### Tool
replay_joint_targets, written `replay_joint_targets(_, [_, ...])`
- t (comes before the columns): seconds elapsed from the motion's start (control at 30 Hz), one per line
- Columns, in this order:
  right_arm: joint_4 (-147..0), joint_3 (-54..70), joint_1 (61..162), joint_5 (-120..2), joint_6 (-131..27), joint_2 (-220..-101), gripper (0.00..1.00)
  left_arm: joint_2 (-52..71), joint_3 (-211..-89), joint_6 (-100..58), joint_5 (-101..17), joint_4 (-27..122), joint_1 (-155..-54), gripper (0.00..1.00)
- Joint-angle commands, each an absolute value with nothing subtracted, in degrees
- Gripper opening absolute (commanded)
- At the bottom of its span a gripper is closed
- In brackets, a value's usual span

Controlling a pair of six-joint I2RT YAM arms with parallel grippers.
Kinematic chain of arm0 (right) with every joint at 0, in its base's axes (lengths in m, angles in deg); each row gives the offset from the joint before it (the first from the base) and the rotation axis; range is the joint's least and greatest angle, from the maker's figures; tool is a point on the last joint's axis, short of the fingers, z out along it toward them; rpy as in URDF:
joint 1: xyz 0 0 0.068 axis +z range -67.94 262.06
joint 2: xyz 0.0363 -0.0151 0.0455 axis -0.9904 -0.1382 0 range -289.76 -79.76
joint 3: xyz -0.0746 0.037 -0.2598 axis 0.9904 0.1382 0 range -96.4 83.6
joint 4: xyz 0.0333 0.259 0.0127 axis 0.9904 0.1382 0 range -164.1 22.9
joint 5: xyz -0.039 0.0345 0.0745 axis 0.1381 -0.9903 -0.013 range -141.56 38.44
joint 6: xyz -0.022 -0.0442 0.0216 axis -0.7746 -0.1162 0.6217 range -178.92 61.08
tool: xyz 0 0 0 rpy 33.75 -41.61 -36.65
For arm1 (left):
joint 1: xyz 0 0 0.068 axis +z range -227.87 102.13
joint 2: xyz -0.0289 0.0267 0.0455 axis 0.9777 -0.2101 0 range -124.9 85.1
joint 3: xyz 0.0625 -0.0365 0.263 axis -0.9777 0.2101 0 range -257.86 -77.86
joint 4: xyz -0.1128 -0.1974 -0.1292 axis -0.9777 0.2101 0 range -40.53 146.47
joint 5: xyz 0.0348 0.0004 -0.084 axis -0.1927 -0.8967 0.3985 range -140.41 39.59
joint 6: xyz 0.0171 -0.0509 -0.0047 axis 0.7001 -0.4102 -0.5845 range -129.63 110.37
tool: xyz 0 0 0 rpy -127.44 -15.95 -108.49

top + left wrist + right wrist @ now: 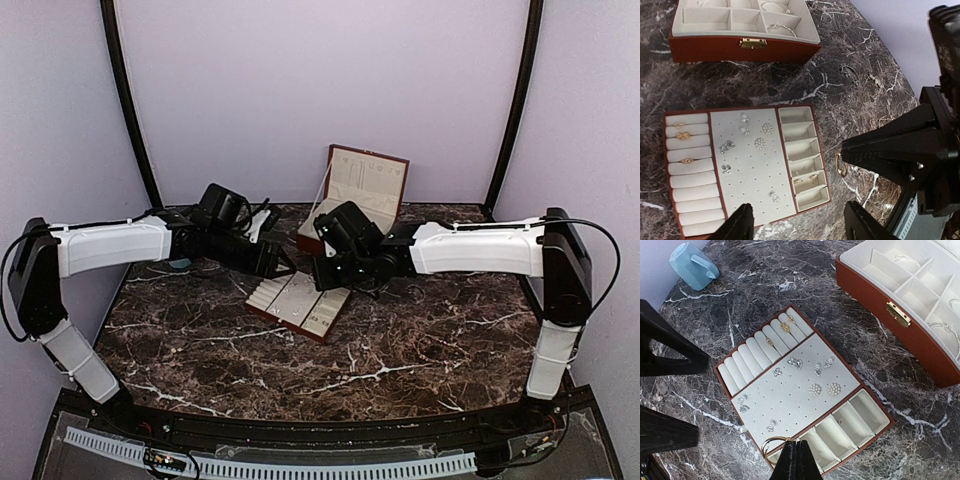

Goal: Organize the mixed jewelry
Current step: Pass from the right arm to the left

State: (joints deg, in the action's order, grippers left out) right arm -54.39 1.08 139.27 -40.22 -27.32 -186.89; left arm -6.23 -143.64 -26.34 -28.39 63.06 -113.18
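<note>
The mixed jewelry lies mostly on the cream-lined tray [750, 175]: gold rings [682, 135] in the ring rolls, pearl studs [760, 144] and crystal earrings [796, 362] on the pin pad, small gold pieces [805, 178] in a side slot. My right gripper [799, 452] is shut on a gold hoop [767, 444] well above the tray's near corner; the same hoop [840, 165] shows at its tip in the left wrist view. My left gripper [802, 225] hovers open and holds nothing, high over the tray's edge [300, 305], facing the right gripper [330, 275].
The red-brown hinged box [355, 195] stands open behind the tray, bangles in its compartments [777, 27]. A blue cup [692, 265] lies on the marble to the left. Loose silver pieces [851, 71] rest on the table beside the box.
</note>
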Motion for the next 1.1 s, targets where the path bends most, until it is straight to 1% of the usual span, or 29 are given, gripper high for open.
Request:
replay_joint_targets(0.0, [-57.91, 0.63, 139.35, -40.54, -30.47, -186.10, 0.00, -8.33, -145.90, -28.42, -22.71, 60.93, -113.67, 0.62])
replay_joint_targets(0.17, [-58.06, 0.88, 139.36, -40.15, -30.83, -186.21, 0.00, -10.78, -145.36, -30.61, -17.99, 58.23, -113.99, 0.51])
replay_joint_targets(0.5, [-58.72, 0.78, 139.87, -40.65, -31.22, -186.74, 0.00, -12.13, -143.81, -33.70, -13.77, 54.28, -113.99, 0.39])
replay_joint_targets(0.8, [-58.98, 0.05, 140.39, -41.01, -31.18, -187.16, 0.00, -12.93, -143.31, -34.68, -12.53, 53.20, -114.12, 0.25])
replay_joint_targets(1.07, [-59.15, -0.07, 140.66, -40.96, -30.96, -187.07, 0.00, -13.29, -142.87, -35.04, -12.80, 53.41, -114.12, 0.22])
